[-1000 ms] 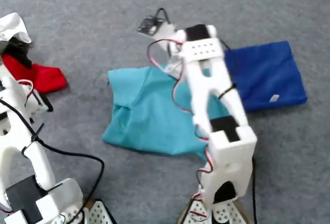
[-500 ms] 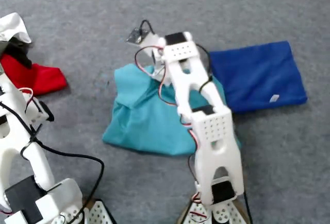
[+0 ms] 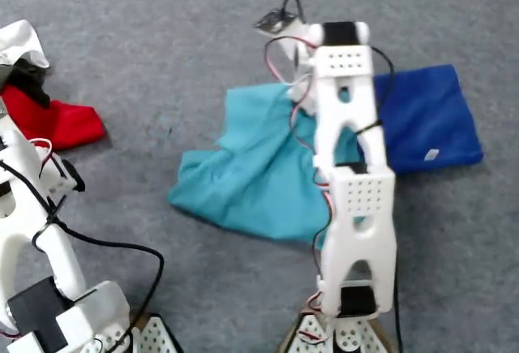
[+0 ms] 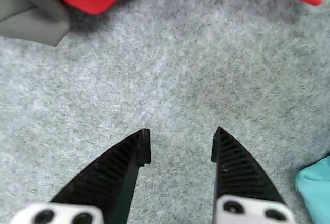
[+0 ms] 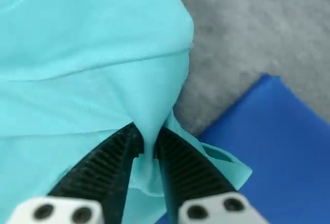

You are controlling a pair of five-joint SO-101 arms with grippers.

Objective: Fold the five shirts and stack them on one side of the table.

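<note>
A bit of the teal shirt (image 3: 251,174) is pinched tight in the right pincer (image 5: 148,144), near the middle of the table (image 3: 146,45). Seen from high up, the shirt is spread out crumpled, and its long side is laid from 2 o'clock to 8 o'clock. The pinched bit is at the 2 o'clock end, so most of the cloth is found toward 8 o'clock from the pincer. The folded blue shirt (image 3: 426,122) is touched by it at 3 o'clock. The left pincer (image 4: 180,144) is held open over bare table by the red shirt (image 3: 61,122), at 9 o'clock, well apart. The right arm is judged nearer for the next fold.
</note>
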